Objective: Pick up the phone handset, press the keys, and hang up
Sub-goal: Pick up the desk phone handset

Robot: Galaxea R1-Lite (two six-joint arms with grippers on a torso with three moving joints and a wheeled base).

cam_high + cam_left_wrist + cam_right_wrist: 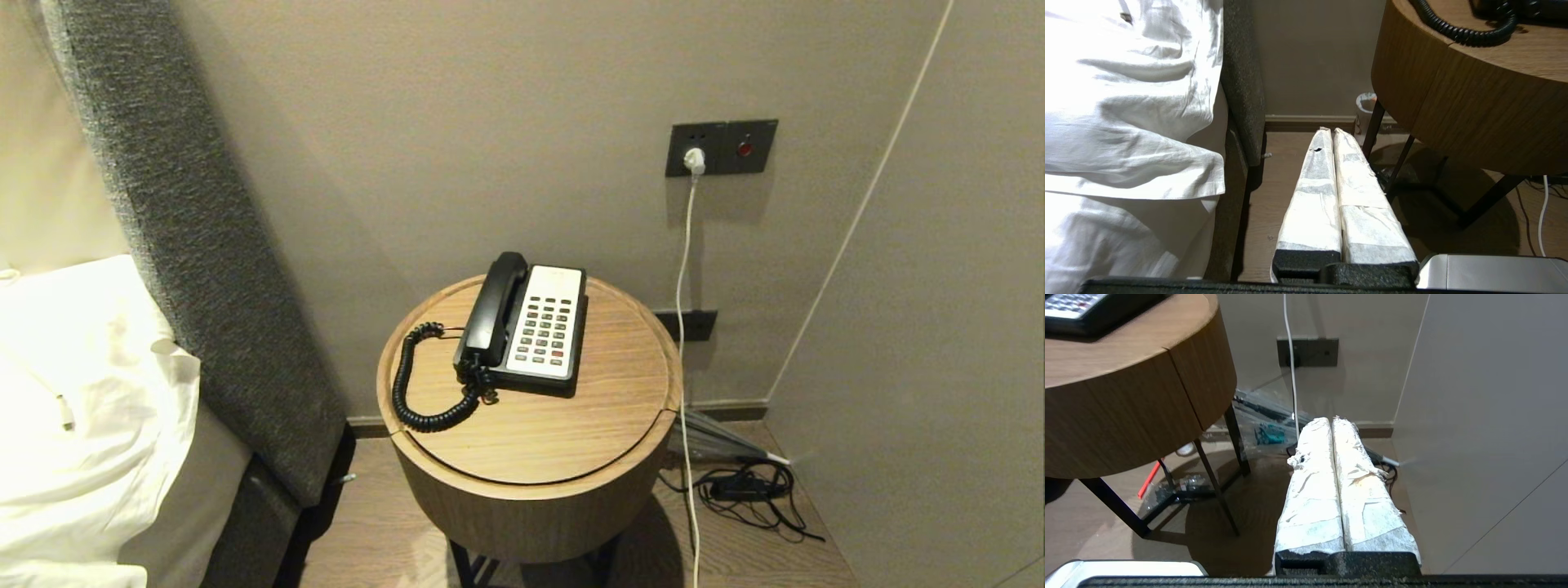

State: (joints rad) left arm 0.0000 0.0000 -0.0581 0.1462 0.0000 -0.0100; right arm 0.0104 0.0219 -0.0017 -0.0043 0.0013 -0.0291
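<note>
Black and shiny, the phone handset [492, 313] lies on the phone base [547, 332] on the round wooden tabletop [531, 425]. Down low beside it, the left end effector [1331, 131] and right end effector [1330, 419] are both pressed closed, holding nothing.

I count a round wooden side table [531, 441] as my landmark. Left of it: grey upholstered headboard [204, 245] and white bedding [82, 392]. On the wall behind it, to the right: dark socket panel [722, 148] with a white plug and cable [684, 269]. On the floor right of it: tangled black cables [751, 490].
</note>
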